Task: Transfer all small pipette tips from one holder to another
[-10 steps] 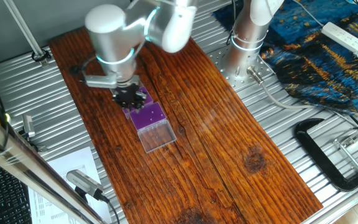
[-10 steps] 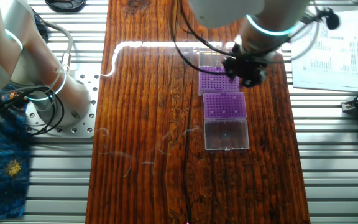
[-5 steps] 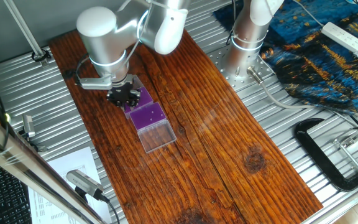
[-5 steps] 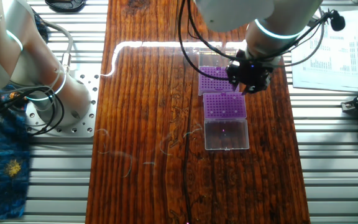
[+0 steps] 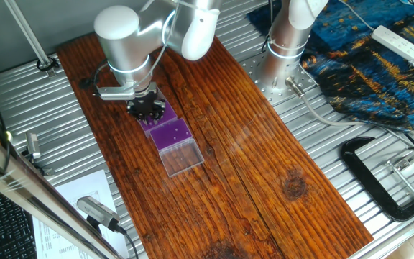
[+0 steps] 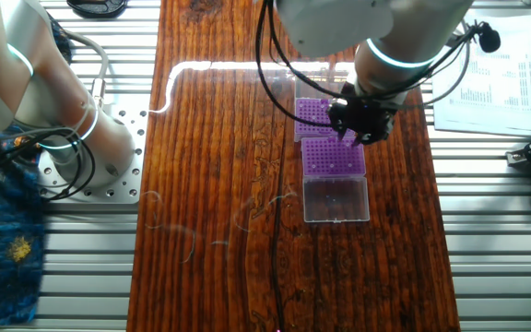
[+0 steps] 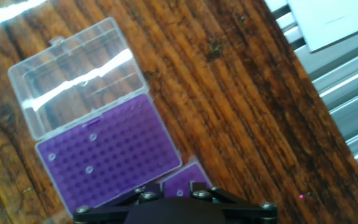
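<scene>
Two purple racks lie end to end on the wooden board. The nearer rack [image 7: 107, 152] has its clear lid [image 7: 73, 71] folded open and holds three small pipette tips [image 7: 92, 137], seen as white dots. The second rack [image 7: 185, 179] is mostly hidden under my gripper [image 7: 172, 186]. The fingers [image 7: 146, 186] stand apart over it, with one white tip [image 7: 178, 192] showing in the gap. In the fixed views the gripper [image 5: 147, 109] [image 6: 358, 120] hangs over the far rack [image 6: 313, 112].
Printed paper sheets [image 6: 491, 78] lie on the metal table to one side of the board. The second arm's base [image 5: 286, 43] stands at the board's far edge, beside a blue patterned cloth [image 5: 379, 65]. A black clamp [image 5: 379, 180] lies on the slatted table.
The gripper has shifted a little sideways over the far rack, back toward the seam between the two racks. The racks and the lid have not moved.
</scene>
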Controlling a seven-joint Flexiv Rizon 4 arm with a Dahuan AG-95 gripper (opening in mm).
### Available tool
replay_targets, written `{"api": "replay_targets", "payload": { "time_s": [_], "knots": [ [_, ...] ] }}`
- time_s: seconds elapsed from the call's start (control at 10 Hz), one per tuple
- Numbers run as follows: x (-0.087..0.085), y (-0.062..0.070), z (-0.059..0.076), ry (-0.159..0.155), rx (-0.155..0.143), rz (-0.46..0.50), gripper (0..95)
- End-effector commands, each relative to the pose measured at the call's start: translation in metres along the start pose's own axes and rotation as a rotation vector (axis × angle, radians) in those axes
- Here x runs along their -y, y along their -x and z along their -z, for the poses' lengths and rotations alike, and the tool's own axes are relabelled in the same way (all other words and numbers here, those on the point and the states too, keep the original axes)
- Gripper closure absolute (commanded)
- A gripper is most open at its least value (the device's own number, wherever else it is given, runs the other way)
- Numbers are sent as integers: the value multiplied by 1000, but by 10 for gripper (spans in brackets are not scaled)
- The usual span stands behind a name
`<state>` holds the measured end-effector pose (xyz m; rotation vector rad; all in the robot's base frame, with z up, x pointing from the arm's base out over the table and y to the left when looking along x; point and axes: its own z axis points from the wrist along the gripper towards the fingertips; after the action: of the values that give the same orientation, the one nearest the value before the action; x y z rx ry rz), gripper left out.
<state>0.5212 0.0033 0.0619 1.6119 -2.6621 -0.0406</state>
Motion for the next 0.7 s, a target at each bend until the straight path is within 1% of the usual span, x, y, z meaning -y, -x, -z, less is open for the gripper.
{"api": "replay_targets", "payload": {
  "time_s": [0.1,0.4,0.7],
  "knots": [
    [1,-3,-1,-3,4,6,760],
    [2,-4,-3,2,14,4,760],
    [2,-3,-5,-3,23,-3,760]
  ]
}}
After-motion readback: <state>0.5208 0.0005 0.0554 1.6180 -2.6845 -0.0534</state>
